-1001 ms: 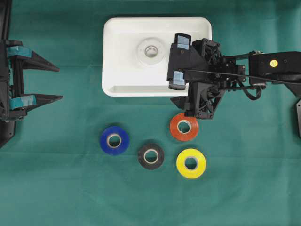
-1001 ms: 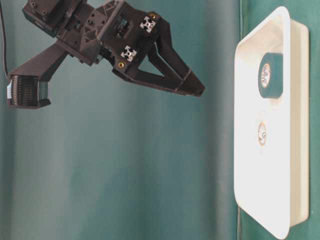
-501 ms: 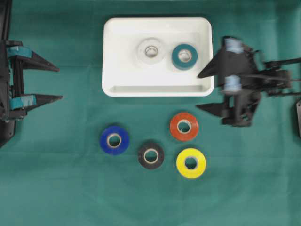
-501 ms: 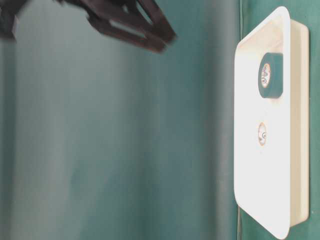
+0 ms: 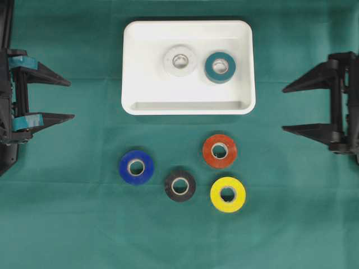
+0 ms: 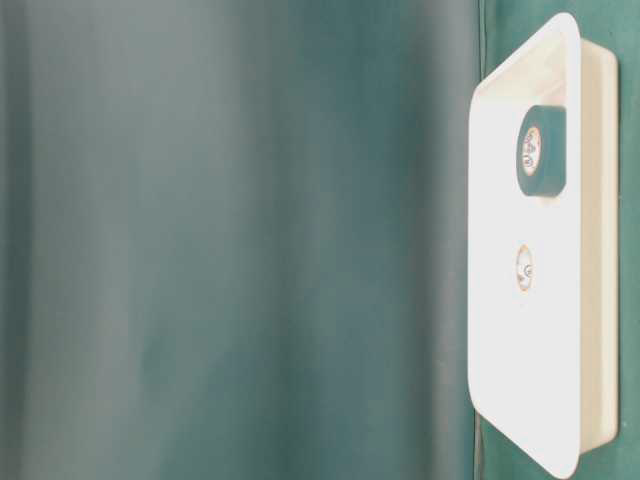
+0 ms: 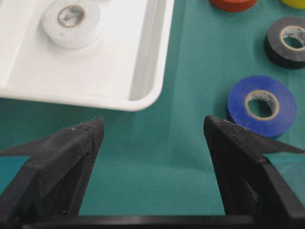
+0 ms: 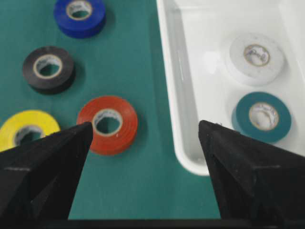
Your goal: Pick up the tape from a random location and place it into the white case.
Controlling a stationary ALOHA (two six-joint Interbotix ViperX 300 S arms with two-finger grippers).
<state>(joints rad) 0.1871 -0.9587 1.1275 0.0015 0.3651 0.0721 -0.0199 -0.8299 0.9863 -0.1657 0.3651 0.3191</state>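
Observation:
The white case (image 5: 188, 106) lies at the back middle of the green cloth. A teal tape roll (image 5: 220, 67) and a white tape roll (image 5: 180, 60) lie flat inside it; both also show in the right wrist view, teal (image 8: 261, 117) and white (image 8: 256, 57). On the cloth in front lie a red roll (image 5: 219, 151), a blue roll (image 5: 136, 167), a black roll (image 5: 180, 186) and a yellow roll (image 5: 228, 194). My left gripper (image 5: 64, 100) is open and empty at the left edge. My right gripper (image 5: 287, 109) is open and empty at the right edge, apart from the case.
The table-level view shows only the case (image 6: 575, 110) on edge with the teal and white rolls in it. The green cloth (image 5: 67, 224) covers the whole table.
My right gripper, open, has drawn back from over the case to the right edge. The teal roll it covered lies in the case. The left arm has not moved.

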